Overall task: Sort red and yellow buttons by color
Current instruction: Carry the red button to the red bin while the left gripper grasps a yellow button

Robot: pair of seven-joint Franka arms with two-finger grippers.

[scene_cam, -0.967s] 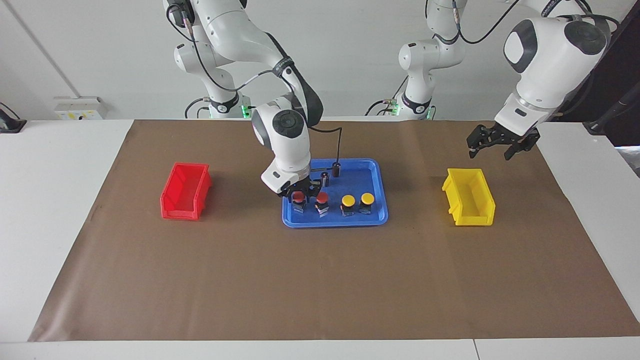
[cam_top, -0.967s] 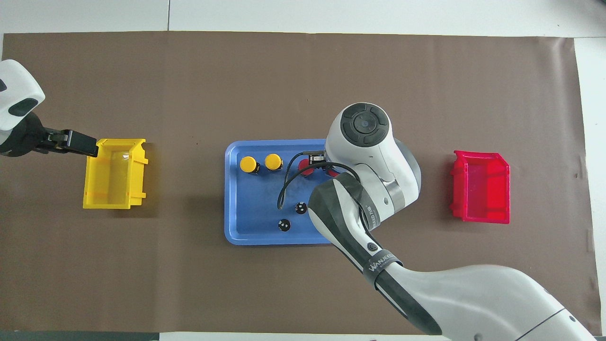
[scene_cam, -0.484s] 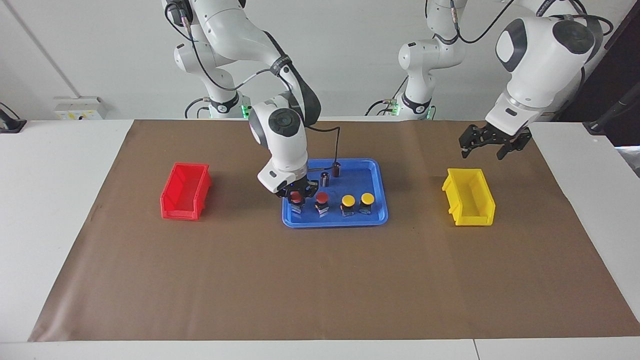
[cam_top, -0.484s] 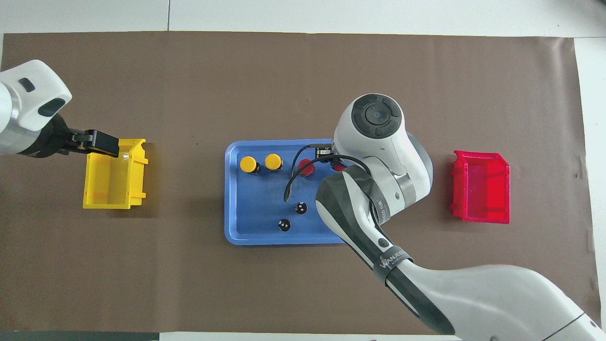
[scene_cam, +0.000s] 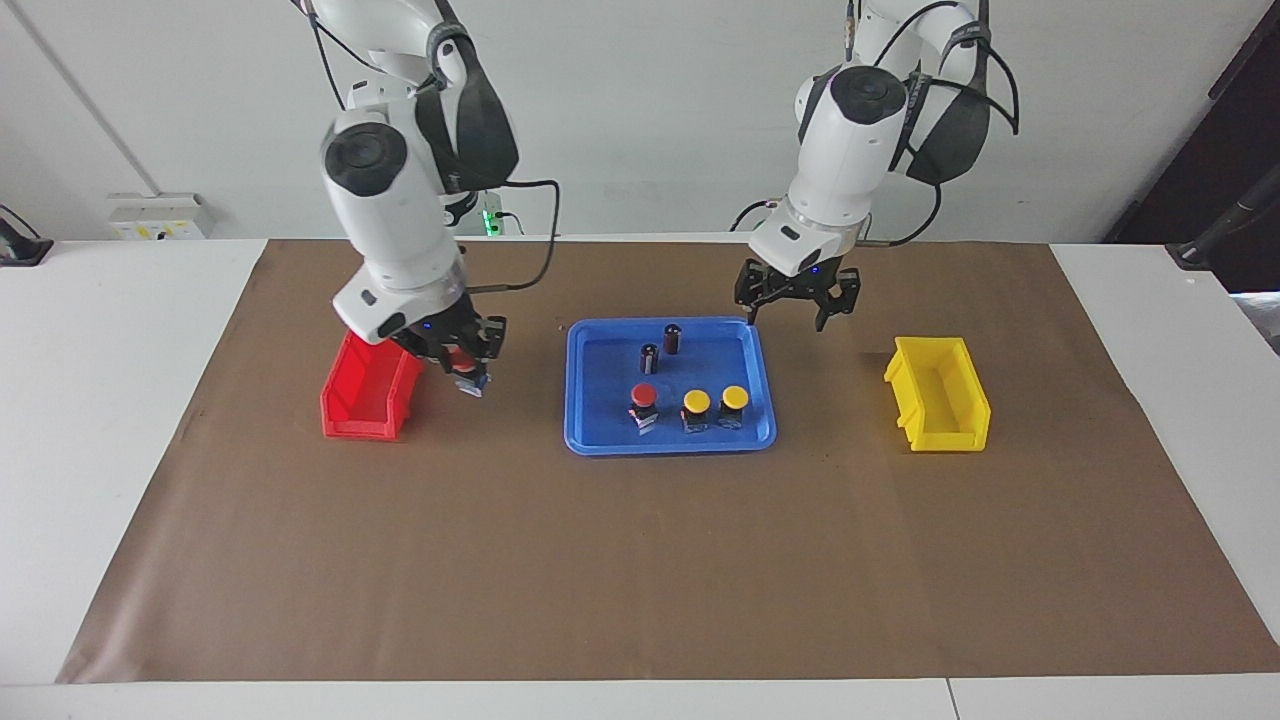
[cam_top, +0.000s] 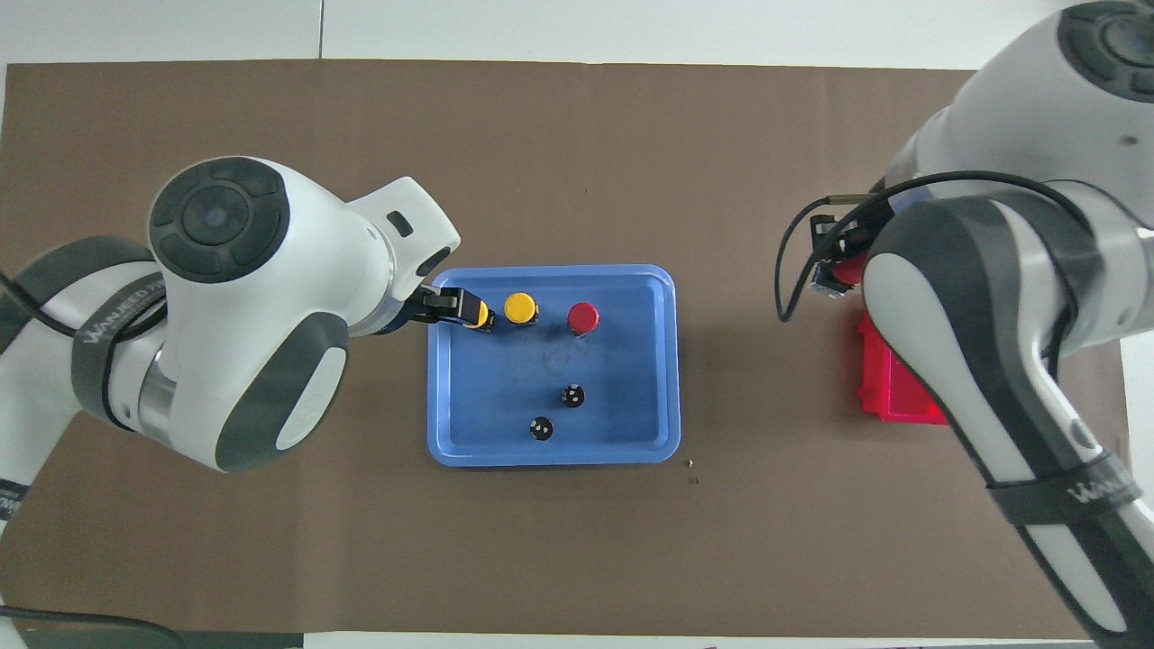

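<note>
Facing view: the right gripper point(scene_cam: 462, 366) is holding one red button point(scene_cam: 465, 368) in closed jaws, raised just beside the red bin point(scene_cam: 368, 385). The other red button point(scene_cam: 644, 404) and two yellow buttons point(scene_cam: 697, 408) are sitting in the blue tray point(scene_cam: 585, 440). The left gripper point(scene_cam: 797, 300) is hovering over the tray's corner, jaws wide

one camera looks from high across the table at both robots, the other steeply down from above them, both sharing the blue tray point(scene_cam: 668, 440) point(cam_top: 550, 455).
</note>
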